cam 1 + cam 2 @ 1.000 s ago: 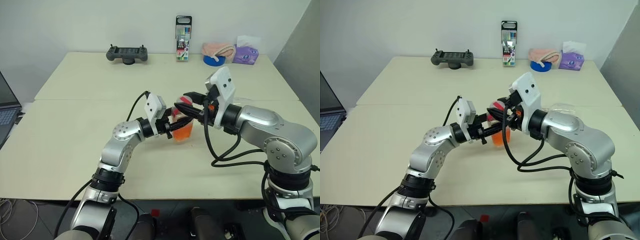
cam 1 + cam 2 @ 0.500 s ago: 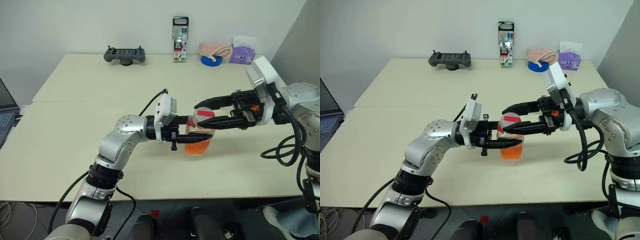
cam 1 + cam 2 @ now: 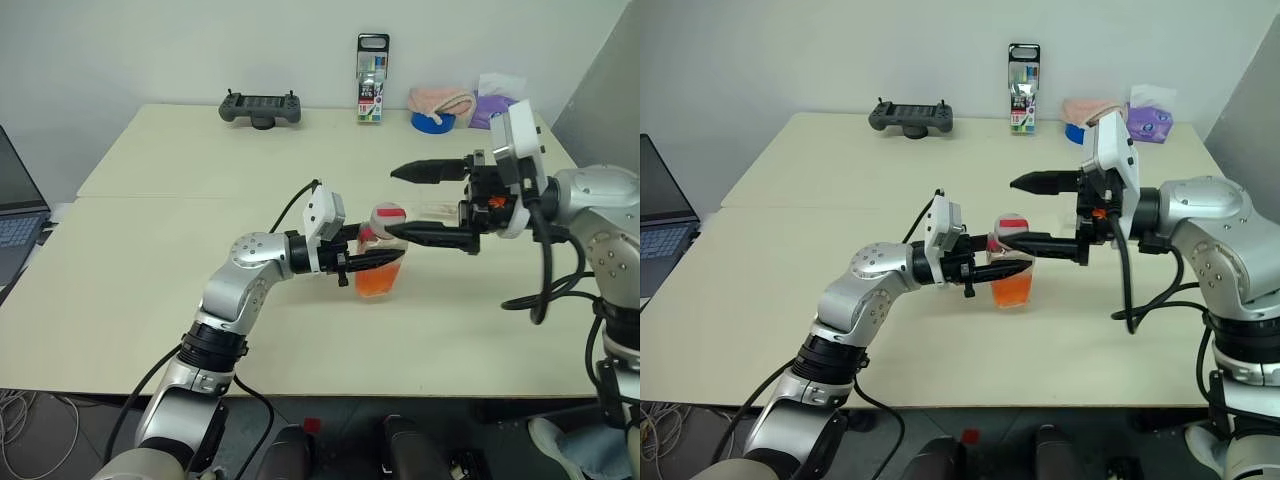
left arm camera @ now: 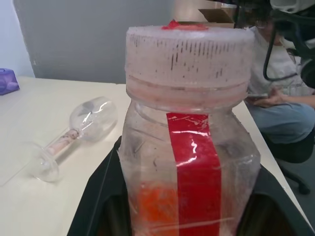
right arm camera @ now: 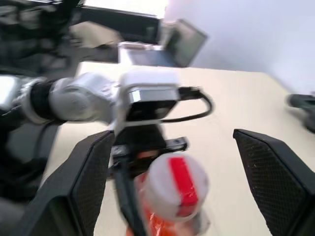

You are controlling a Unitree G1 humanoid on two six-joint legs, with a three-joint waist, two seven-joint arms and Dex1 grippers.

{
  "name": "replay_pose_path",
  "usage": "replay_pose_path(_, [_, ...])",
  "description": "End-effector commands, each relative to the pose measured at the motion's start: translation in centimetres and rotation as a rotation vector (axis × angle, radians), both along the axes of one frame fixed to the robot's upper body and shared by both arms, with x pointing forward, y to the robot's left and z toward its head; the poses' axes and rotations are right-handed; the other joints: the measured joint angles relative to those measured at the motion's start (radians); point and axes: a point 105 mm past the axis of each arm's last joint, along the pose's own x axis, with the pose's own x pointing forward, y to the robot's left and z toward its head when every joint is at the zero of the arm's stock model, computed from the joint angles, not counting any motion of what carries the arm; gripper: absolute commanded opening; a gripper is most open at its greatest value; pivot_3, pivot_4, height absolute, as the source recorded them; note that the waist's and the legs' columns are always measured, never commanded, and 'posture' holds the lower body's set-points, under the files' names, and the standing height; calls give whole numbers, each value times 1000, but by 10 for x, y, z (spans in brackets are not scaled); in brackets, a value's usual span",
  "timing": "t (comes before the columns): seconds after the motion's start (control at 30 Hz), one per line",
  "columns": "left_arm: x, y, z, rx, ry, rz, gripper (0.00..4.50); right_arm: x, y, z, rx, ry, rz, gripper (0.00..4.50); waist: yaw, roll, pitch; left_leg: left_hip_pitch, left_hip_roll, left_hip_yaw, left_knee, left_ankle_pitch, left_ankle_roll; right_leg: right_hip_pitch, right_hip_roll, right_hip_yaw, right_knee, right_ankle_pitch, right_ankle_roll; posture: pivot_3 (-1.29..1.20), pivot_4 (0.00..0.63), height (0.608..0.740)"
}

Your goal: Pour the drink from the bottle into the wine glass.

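Left eye view: bottle [image 3: 381,262], held upright above the tabletop [image 3: 180,290], serves as the landmark. Left gripper [image 3: 385,258] reaches in level from the bottle's left, jaws clamped on its squarish body; the drink [image 3: 378,281], orange-red, fills the lower part beneath a white-and-red cap [image 3: 386,216]. Right gripper [image 3: 395,205] enters from the bottle's right, jaws spread wide, one finger above the cap and one beside it, touching nothing. Wine glass [image 4: 74,131] lies on its side beyond the bottle. Controller [image 3: 260,107], marker pack [image 3: 372,66] and tissue pack [image 3: 1150,118] stand farthest from the bottle.
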Motion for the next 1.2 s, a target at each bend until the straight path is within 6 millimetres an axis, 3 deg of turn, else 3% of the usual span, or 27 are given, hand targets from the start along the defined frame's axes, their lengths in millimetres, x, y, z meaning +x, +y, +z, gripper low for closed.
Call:
replay_pose_path(0.03, [8,0,24,-55,-112,47,1765,-5,-1,8,77,-38,-173,4135,2,0,0,0,0,0,0,0,0,0,0,0,0,0,0,0,150,740])
replay_pose_path(0.2, [24,-1,27,-67,-136,106,1765,-5,5,-5,154,2,-404,4135,3,0,0,0,0,0,0,0,0,0,0,0,1,0,0,0,150,740])
replay_pose_path(0.4, [27,-3,24,-69,-139,100,1765,1,8,-17,230,17,-685,4135,-2,0,0,0,0,0,0,0,0,-1,1,0,2,0,0,0,150,740])
replay_pose_path(0.6, [28,-4,21,-65,-138,98,1765,0,24,-20,300,40,-766,4135,-4,1,0,0,0,0,0,0,0,-1,1,0,3,0,0,0,150,740])
replay_pose_path(0.83, [32,0,21,-58,-141,121,1765,6,23,-21,385,108,-859,4135,-7,1,0,1,0,0,0,0,0,-1,1,0,3,0,0,0,150,740])
replay_pose_path(0.93, [31,2,19,-54,-143,124,1765,6,25,-23,372,112,-869,3532,-7,1,0,1,0,0,0,0,0,-1,2,0,4,0,0,0,150,740])
replay_pose_path(1.1, [27,4,17,-52,-142,124,1765,6,27,-31,330,143,-889,1849,-8,1,-1,1,1,0,0,0,0,-1,2,0,5,0,0,0,150,740])
replay_pose_path(1.2, [26,4,17,-50,-145,121,1765,8,28,-34,279,144,-874,1798,-8,1,0,1,1,0,0,0,0,-1,2,0,5,0,0,0,150,740])
